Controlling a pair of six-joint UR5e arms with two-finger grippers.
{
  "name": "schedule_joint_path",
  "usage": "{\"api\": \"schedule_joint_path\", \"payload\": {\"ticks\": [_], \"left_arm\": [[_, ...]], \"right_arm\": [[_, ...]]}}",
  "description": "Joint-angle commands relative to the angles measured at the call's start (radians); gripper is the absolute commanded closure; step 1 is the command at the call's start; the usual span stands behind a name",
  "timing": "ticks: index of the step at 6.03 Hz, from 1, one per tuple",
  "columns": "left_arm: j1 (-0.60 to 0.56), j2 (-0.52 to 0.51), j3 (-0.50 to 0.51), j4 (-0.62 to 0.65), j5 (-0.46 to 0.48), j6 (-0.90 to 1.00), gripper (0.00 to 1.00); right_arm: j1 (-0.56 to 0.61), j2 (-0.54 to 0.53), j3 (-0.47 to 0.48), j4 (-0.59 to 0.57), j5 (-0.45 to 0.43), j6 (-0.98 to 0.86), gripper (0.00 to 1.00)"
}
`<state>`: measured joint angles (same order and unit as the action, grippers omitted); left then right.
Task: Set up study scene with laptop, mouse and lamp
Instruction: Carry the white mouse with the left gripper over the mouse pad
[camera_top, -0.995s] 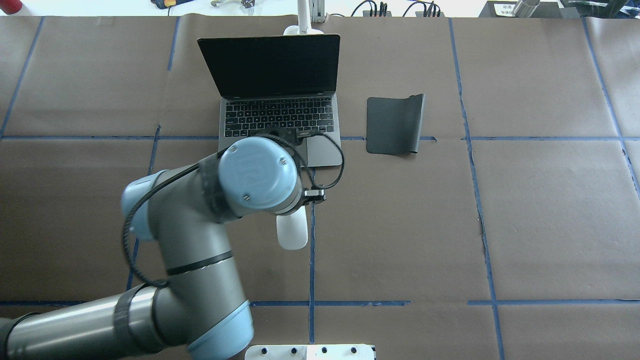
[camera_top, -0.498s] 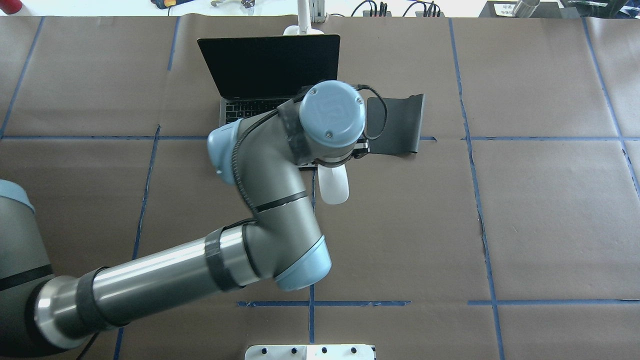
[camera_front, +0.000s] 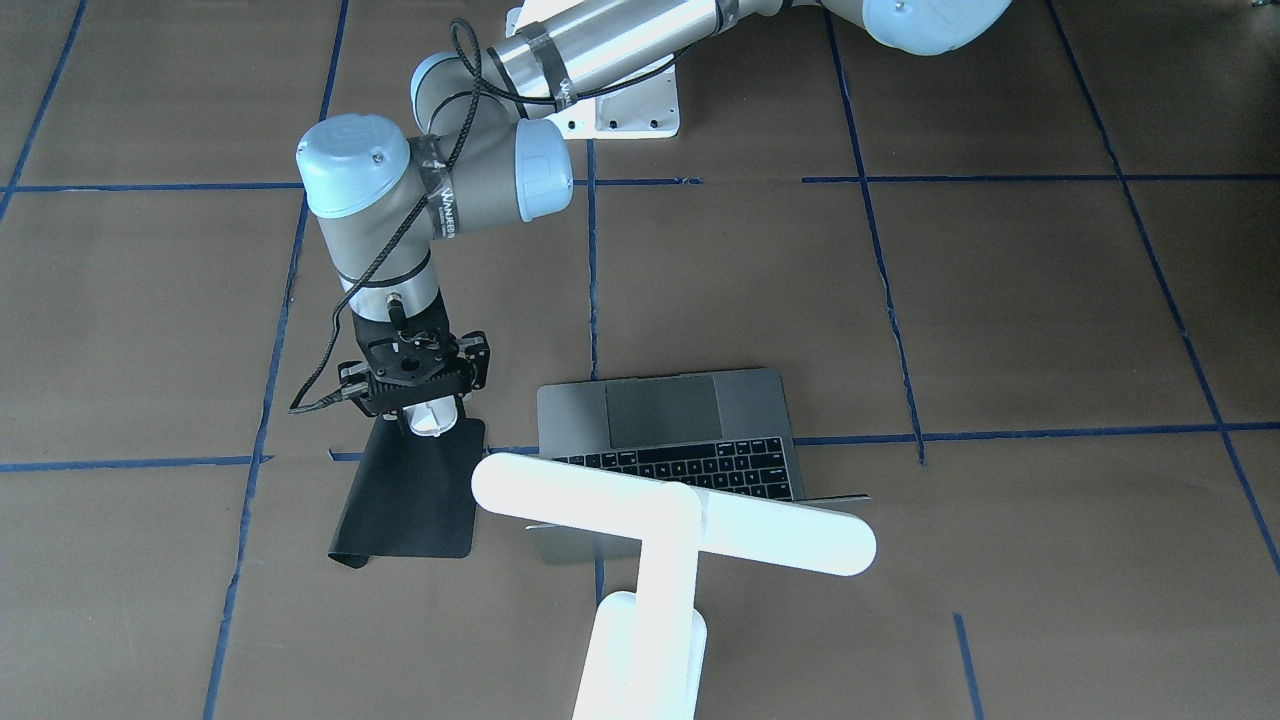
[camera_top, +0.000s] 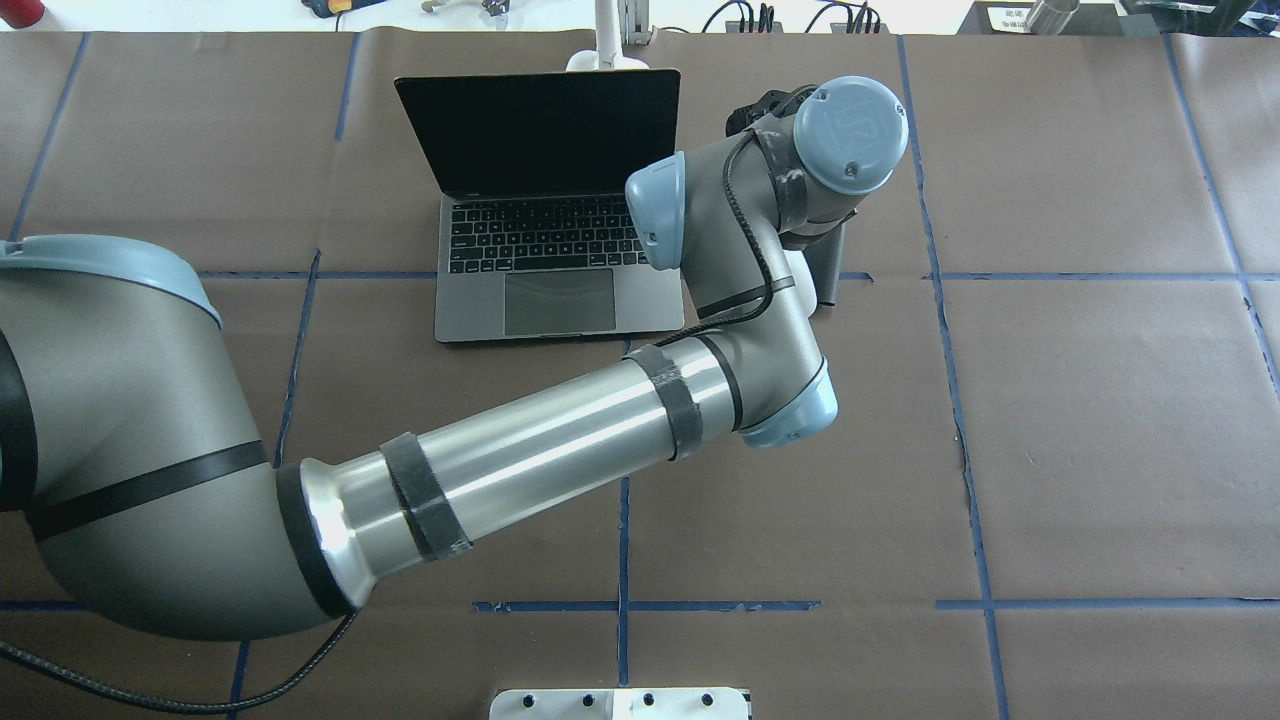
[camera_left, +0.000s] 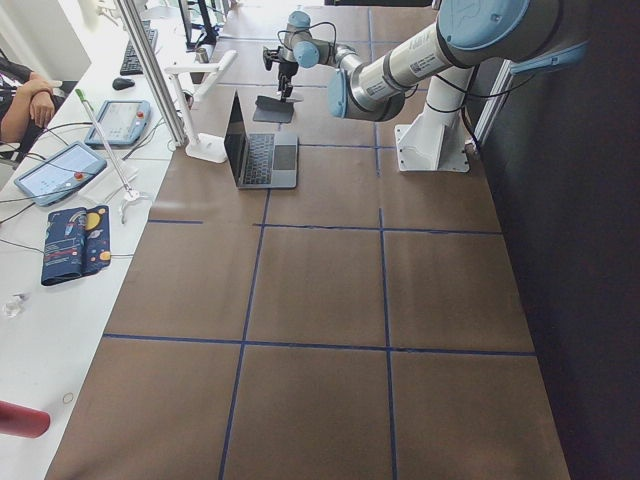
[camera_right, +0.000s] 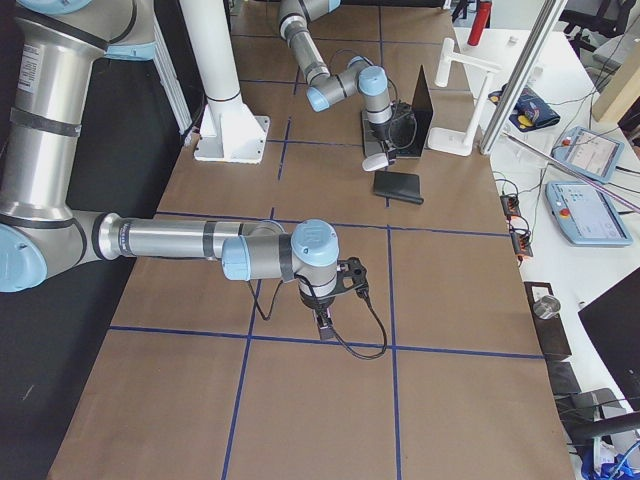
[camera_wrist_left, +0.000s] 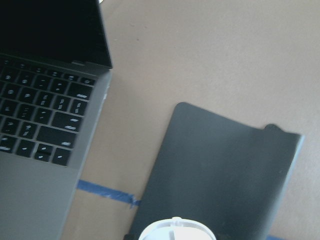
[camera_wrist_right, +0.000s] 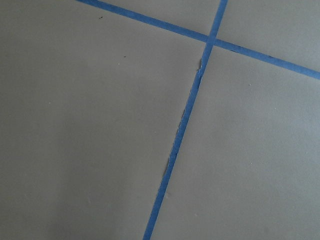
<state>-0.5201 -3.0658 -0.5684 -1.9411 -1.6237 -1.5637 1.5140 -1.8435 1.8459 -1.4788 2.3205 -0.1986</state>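
White glossy oval mouse (camera_wrist_left: 175, 232) clamped in the left gripper (camera_front: 430, 412), poised over the black rectangular mat (camera_front: 410, 495) beside the slim grey laptop (camera_top: 560, 300) near the counter's far edge, probably for set-down there; right gripper (camera_right: 325, 322) empty above the table, its opening impossible to read.

black mat (camera_front: 410, 500): flat on surface (camera_top: 1100, 450), one edge curled | blue tape lines (camera_top: 1100, 276): grid over brown paper | white bolt-hole mount (camera_front: 640, 112): robot-side edge
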Motion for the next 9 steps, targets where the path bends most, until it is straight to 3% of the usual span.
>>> {"api": "schedule_joint_path", "payload": {"ticks": [1,4,6,9], "left_arm": [[0.032,-0.056,0.163,-0.126,0.1,-0.077,0.72],[0.071,-0.08,0.183,-0.159,0.189,-0.217,0.58],[0.069,-0.085,0.183,-0.167,0.189,-0.249,0.27],[0.055,-0.083,0.191,-0.174,0.186,-0.253,0.17]], "right_arm": [[0.0,-0.002,0.0,0.0,0.0,0.001,0.0],[0.0,-0.002,-0.001,0.0,0.0,0.001,0.0],[0.0,-0.008,-0.001,0.005,0.0,0.001,0.0],[0.0,-0.007,-0.001,0.008,-0.001,-0.001,0.0]]}}
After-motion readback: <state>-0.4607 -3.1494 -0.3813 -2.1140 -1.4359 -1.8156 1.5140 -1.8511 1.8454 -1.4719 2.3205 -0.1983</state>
